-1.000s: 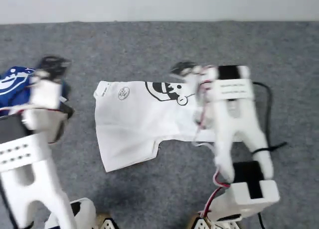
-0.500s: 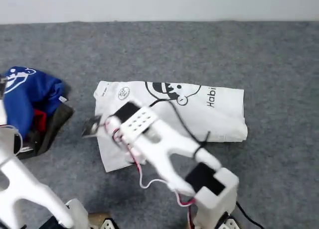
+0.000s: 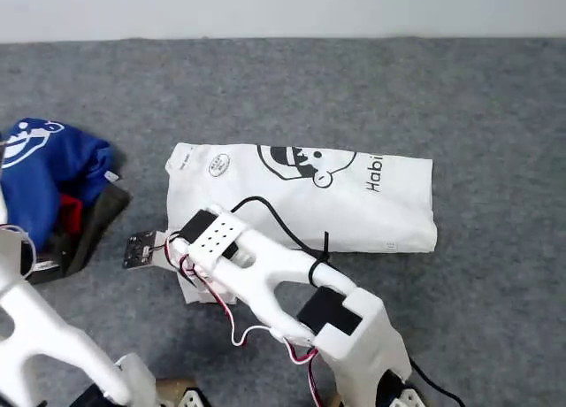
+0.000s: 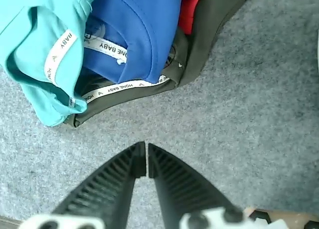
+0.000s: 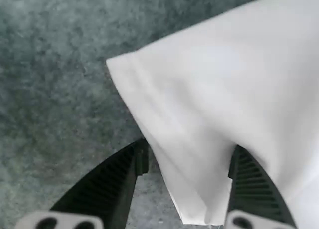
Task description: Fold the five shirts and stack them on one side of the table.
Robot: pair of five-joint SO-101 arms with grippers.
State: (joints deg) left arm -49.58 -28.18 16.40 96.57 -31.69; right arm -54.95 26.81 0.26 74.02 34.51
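Astride the white shirt's [image 5: 219,84] sleeve edge, right gripper [image 5: 188,157] gapes; left gripper [image 4: 147,150] is closed.

Grey table covering [image 3: 495,106] spreads across high view, felt-like, mottled light and dark, short nap. White wall [image 3: 283,9] is a plain pale strip along far edge of table, meeting grey in straight line. In both wrist views, same grey covering seen close, fibres coarse and speckled. Small tan piece [image 3: 174,391] at near edge of table, partly hidden; cannot tell what it is.
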